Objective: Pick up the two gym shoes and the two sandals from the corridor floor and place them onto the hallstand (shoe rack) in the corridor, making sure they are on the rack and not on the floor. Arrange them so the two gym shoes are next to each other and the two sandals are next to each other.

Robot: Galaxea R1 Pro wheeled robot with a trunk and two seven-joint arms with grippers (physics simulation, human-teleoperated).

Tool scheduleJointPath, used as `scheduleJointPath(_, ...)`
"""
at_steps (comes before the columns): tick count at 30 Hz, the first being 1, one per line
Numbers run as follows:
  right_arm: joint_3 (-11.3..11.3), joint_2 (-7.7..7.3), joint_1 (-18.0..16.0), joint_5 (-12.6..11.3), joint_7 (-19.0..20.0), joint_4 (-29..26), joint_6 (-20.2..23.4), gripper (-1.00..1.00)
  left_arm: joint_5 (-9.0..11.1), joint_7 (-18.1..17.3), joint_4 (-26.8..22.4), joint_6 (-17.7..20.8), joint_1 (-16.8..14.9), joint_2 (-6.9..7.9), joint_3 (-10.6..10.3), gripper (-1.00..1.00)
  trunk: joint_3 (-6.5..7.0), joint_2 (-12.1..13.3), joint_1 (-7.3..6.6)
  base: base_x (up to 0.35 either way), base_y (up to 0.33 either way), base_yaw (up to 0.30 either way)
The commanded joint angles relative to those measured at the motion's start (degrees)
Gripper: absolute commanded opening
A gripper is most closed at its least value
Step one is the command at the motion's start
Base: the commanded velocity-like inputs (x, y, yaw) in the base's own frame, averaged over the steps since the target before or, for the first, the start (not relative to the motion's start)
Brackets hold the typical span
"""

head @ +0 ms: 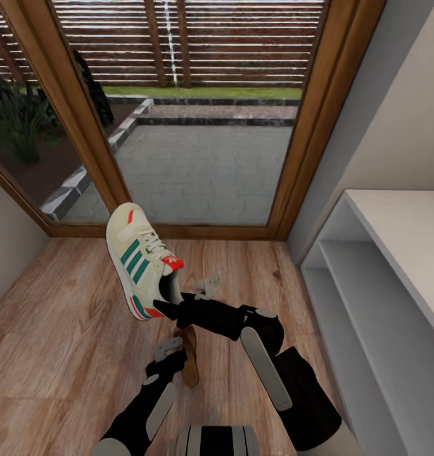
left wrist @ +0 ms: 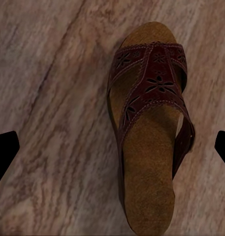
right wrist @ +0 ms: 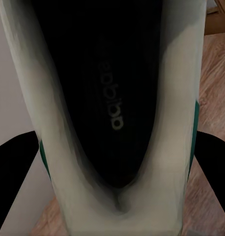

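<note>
One cream-white sneaker with green stripes and red-orange accents (head: 140,259) is in the air, the right gripper (head: 172,303) clamped on its heel collar, toe up over the wood-plank floor (head: 52,329). One brown cork-soled sandal with a cut-out strap (left wrist: 151,128) lies flat on the floor under the left gripper (head: 168,349), fingers spread and empty. One pale grey hallstand (head: 381,297) stands to the robot's right. Risk: heel-only grip (toe-heavy) may let the shoe pivot or slip during the swing to the shelf.

One word can be read — "adidas", printed in pale grey letters on the dark insole of the gym shoe (right wrist: 112,98) — nothing else is legible.
</note>
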Motion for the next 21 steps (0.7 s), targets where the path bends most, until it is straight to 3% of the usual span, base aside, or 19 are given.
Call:
scheduleJointPath(1, -0.05, 0.02, -0.02, -0.15, 0.11, -0.03, 0.31, -1.00, 0.22, 0.37, -0.10, 0.23, -0.01, 0.00, -0.12, 1.00, -0.13, -0.02, -0.01, 0.000, 0.000, 0.000)
scheduleJointPath(5, -0.01, 0.02, -0.01, -0.15, 0.09, -0.03, 0.31, -1.00, 0.22, 0.37, -0.09, 0.23, -0.02, 0.00, -0.12, 1.00, -1.12, -0.07, 0.09, 0.000, 0.000, 0.000)
scheduleJointPath(15, -0.04, 0.02, -0.01, -0.15, 0.06, -0.03, 0.32, -1.00, 0.16, -0.25, 0.02, 0.23, 0.13, 0.00, -0.34, 1.00, -1.14, -0.07, 0.09, 0.000, 0.000, 0.000)
scheduleJointPath(21, -0.02, 0.02, -0.01, -0.15, 0.10, -0.03, 0.31, -1.00, 0.08, -4.64, 0.02, 0.45, 0.08, 0.00, -0.45, 1.00, -1.14, -0.07, 0.09, 0.000, 0.000, -0.150)
